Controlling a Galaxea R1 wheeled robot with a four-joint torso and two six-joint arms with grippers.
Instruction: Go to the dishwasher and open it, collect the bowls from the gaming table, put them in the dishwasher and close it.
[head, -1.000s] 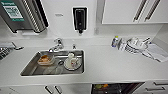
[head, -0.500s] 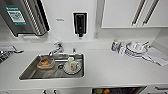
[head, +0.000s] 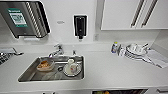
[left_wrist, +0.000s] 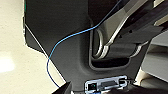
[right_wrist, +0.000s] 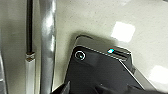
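1. Below the head camera, we see a white tabletop (head: 107, 72) with a steel sink (head: 30, 75) set into it.
2. In the sink, we see a dish (head: 45, 65) with orange contents on the faucet side, and beside it a white cup (head: 72, 67) standing on a small plate (head: 72, 71).
3. Behind the sink, a chrome faucet (head: 56, 51) rises from the tabletop.
4. On the wall above, we see a black dispenser (head: 80, 26), and further along a steel appliance (head: 22, 20) with a green label.
5. At the far side of the tabletop, a stack of white dishes (head: 136, 51) sits next to a small bottle (head: 114, 47); a cloth (head: 156, 58) lies just beside the stack.
6. White cabinet doors (head: 125, 13) with long bar handles hang above that stack.
7. We cannot identify the dishwasher, the bowls or the gaming table from these views.
8. In the left wrist view, we see dark robot housing and a thin blue cable (left_wrist: 62, 47) over a pale floor (left_wrist: 12, 50). We cannot tell the state of the left fingers.
9. In the right wrist view, we see a dark robot base part with a lit indicator above the pale floor. We cannot tell the state of the right fingers.
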